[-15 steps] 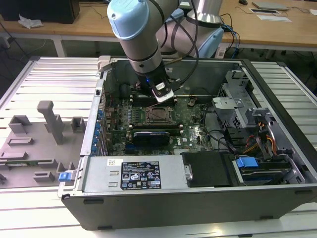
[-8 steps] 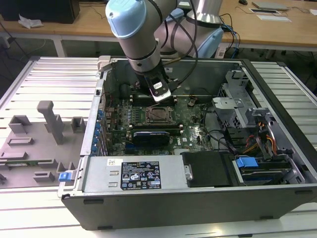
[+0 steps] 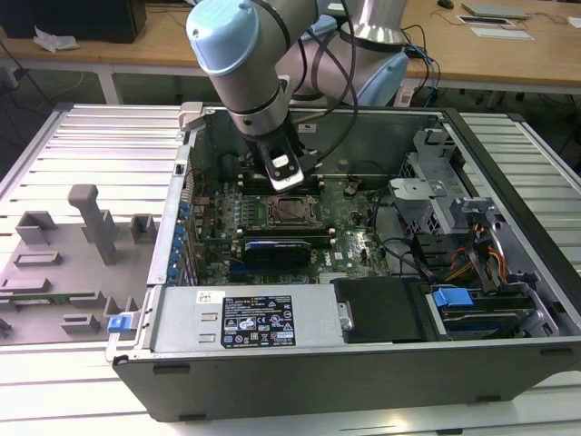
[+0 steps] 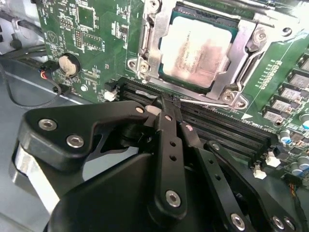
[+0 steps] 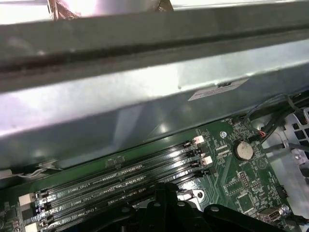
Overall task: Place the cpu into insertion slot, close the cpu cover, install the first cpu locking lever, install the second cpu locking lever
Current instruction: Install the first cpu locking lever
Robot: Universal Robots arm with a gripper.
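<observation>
The cpu [image 4: 195,48] lies flat in the insertion slot [image 3: 292,212], its silvery top showing through the window of the cpu cover [image 4: 241,46], which is folded down over it. One thin wire locking lever [image 4: 207,102] runs along the socket edge nearest the memory slots. Another lever [image 4: 143,34] lies along an adjacent side. My gripper [image 4: 167,102] is shut, with its black fingertips right at the end of the near lever, over the memory slots; whether they touch it I cannot tell. In the exterior view the gripper [image 3: 289,184] hangs just behind the socket.
Long black memory slots [image 5: 120,181] run beside the socket, under the fingers. A coin battery [image 4: 68,64] and cables [image 4: 29,92] lie to one side. The grey case wall [image 5: 145,96] rises close behind the slots. A drive cage [image 3: 427,195] stands at the exterior view's right.
</observation>
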